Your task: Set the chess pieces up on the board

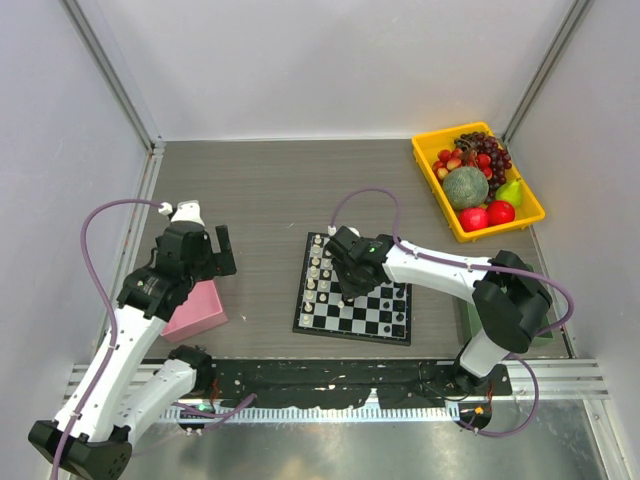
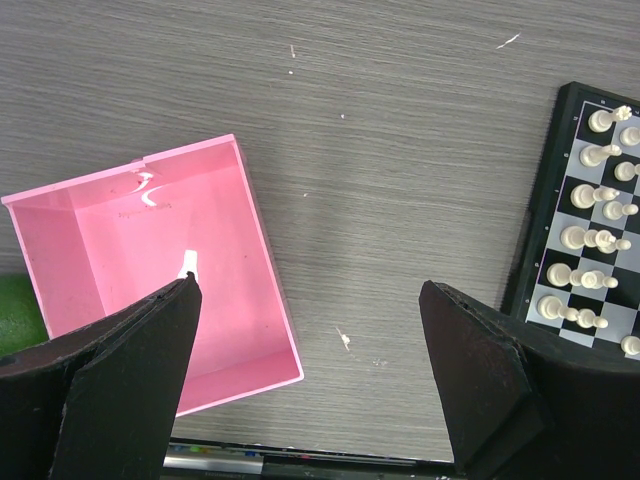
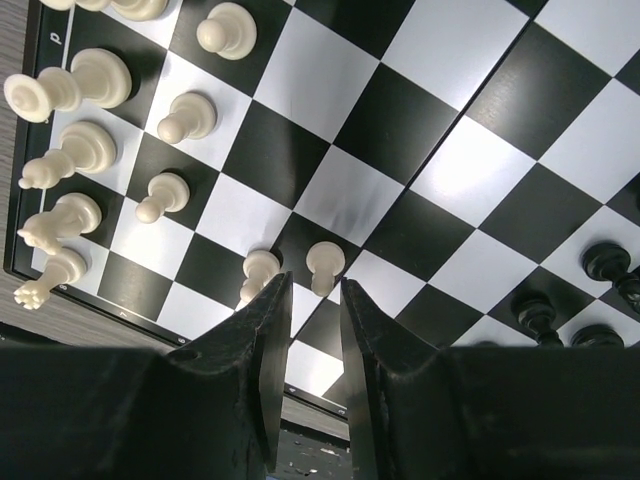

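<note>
The board (image 1: 375, 316) lies on the grey surface (image 1: 250, 190) in front of the right arm. It is turned a little, so that its far edge leans to the right. The white chess pieces (image 1: 318, 272) fill 2 files along its left side, and these files run from far to near. The black pieces (image 3: 605, 262) are at the opposite side.

The right end effector (image 3: 312, 290) hovers over the middle of the board. Its fingers (image 3: 265, 340) stand with only a narrow gap, and nothing is seen between them. 2 white pawns (image 3: 323, 265) stand just beyond the tips.

The left end effector (image 2: 310, 288) is spread wide and holds nothing. It hangs over the surface, between the open pink box (image 2: 60, 260) and the board. Nothing is inside this box.
</note>
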Robot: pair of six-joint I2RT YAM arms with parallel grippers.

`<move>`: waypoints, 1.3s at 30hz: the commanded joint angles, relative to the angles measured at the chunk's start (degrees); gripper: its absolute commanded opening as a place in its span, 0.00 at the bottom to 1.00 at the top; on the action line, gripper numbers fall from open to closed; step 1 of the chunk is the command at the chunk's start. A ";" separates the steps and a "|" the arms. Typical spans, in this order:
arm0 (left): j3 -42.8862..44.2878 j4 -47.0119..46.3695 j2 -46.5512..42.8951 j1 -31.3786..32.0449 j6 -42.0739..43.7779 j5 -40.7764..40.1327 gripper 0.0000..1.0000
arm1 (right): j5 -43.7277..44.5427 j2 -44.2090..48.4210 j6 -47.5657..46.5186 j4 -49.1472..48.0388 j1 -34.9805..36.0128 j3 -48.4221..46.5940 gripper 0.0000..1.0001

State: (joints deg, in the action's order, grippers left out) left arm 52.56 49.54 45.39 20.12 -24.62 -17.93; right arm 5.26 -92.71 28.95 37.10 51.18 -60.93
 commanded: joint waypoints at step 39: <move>-0.26 -1.90 -1.44 -0.26 0.28 -0.52 0.99 | 3.18 3.41 -2.76 3.33 1.28 -7.27 0.11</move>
State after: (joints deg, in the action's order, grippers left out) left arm 52.45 49.54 45.06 20.12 -24.62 -17.98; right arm 7.22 -92.01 26.48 39.70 50.94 -64.84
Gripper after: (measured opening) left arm 0.992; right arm 0.150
